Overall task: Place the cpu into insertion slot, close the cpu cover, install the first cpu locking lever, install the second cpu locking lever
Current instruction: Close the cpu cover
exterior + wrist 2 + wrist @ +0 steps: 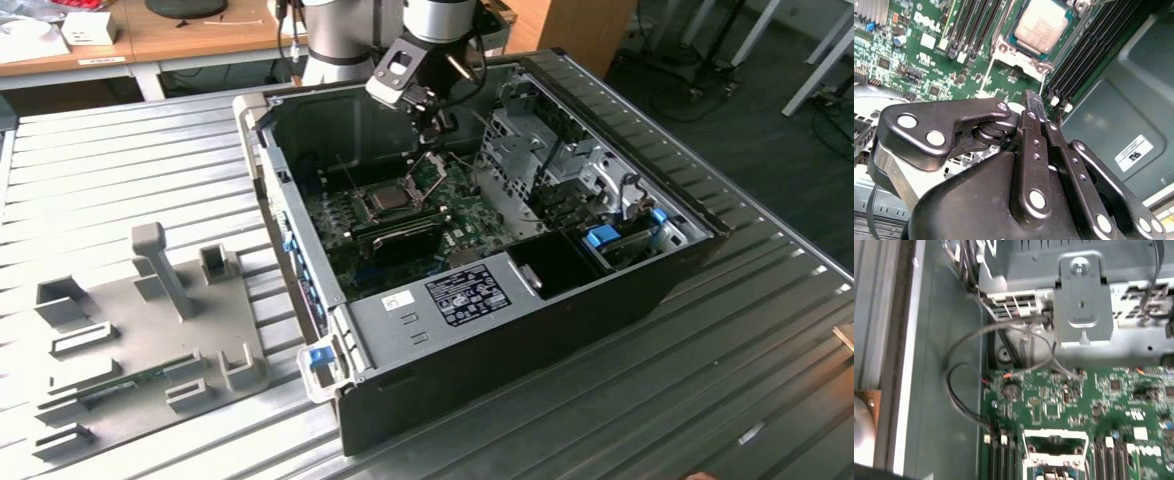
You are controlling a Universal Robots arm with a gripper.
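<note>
Inside the one open computer case (pixel 627 300), which lies on its side on the ribbed metal tabletop (pixel 747 400), I count one green board (pixel 929 65), one insertion slot (pixel 371 205), one cpu (pixel 1043 27) and one cpu cover (pixel 430 172). My single arm (pixel 434 20) reaches down into the case. Its one end effector (pixel 1035 102) hangs just above the board, near the slot and apart from the chip. In the second wrist view its two black fingers (pixel 1030 145) meet at the tip, clenched with nothing between them.

The cpu sits in the slot. It is a small flat square with a pale silvery-tan metal top and a thin blue-green edge showing round it.

The cover is up, not closed. In the exterior view it stands tilted at the side of the slot nearer the arm. In the first wrist view I see it as a thin silvery frame (pixel 1056 442) with a square window.

Long black memory slots (pixel 966 30) run on both sides of the socket, and two white end clips (pixel 1054 100) show close to the fingertip. On the exterior view's left, one grey fixture plate (pixel 160 340) with several upright blocks rests on the tabletop beside the case.
</note>
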